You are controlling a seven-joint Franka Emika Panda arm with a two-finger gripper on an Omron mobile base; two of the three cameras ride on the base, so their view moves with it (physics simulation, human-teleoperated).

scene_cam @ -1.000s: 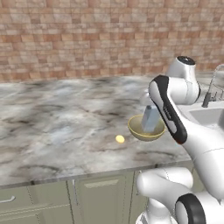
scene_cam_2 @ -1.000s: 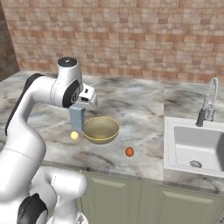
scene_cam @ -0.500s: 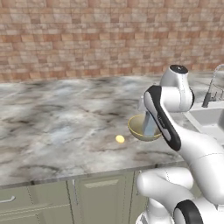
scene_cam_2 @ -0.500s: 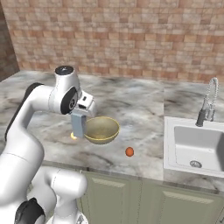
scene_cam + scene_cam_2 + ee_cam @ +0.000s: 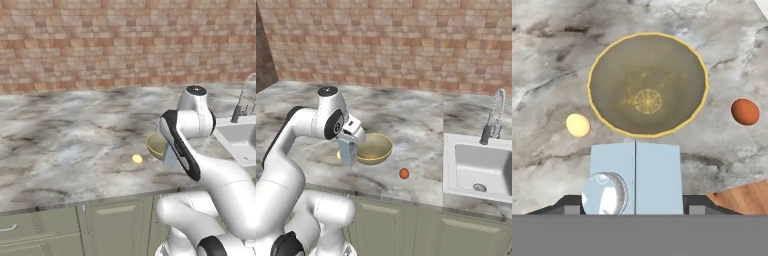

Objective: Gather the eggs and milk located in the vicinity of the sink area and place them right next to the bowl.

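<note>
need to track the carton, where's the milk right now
The milk is held in the gripper just at the near side of the bowl, left of the orange-brown egg in the right base view.

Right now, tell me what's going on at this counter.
The robot's gripper holds the milk carton low beside the bowl, on the side away from the sink. The bowl is hollow and holds nothing. A pale yellow egg lies on the counter close to the bowl's rim, and an orange-brown egg lies apart from it on the sink side. Whether the carton rests on the counter is unclear.
</note>
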